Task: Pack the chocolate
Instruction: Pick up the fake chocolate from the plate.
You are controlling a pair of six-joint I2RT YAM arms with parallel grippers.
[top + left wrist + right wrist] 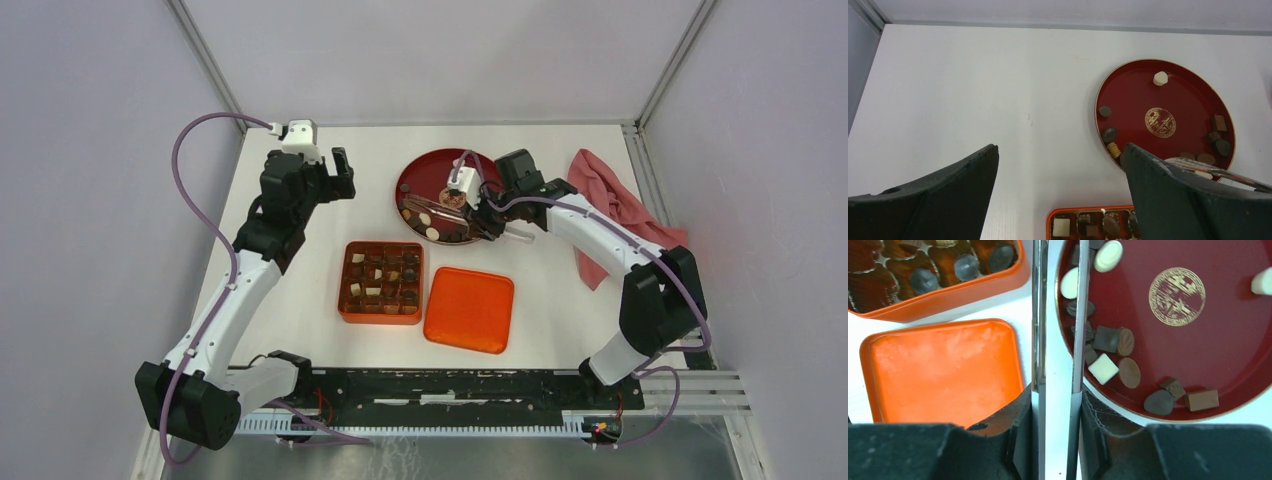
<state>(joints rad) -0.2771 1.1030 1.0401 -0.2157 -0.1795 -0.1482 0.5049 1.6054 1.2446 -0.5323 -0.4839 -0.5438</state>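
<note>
Chocolate (1104,368) is filling most of the box (948,297), with more waiting on the red plate (1198,340). The right fingers (1015,440) are clenching tweezers (1038,315), and the left fingers (948,200) are hanging released.

- You are looking at a robotics lab test cell rather than a home or a shop.
- A flat white tabletop (320,330) is boxed in by plain pale lilac-grey wall panels (90,150) set in bare aluminium frame posts (203,55).
- A white-and-black jointed left arm (235,290) and a matching right arm (600,235) are bolted to a black slotted mounting rail (450,385) at the near edge.
- A loose purple cable (176,150) loops in the open to a small white camera block (299,133) on the left wrist.
- The household items here are small brown and cream chocolate pieces (1129,372) on a round red lacquer plate (1198,340), set on that bench top.
</note>
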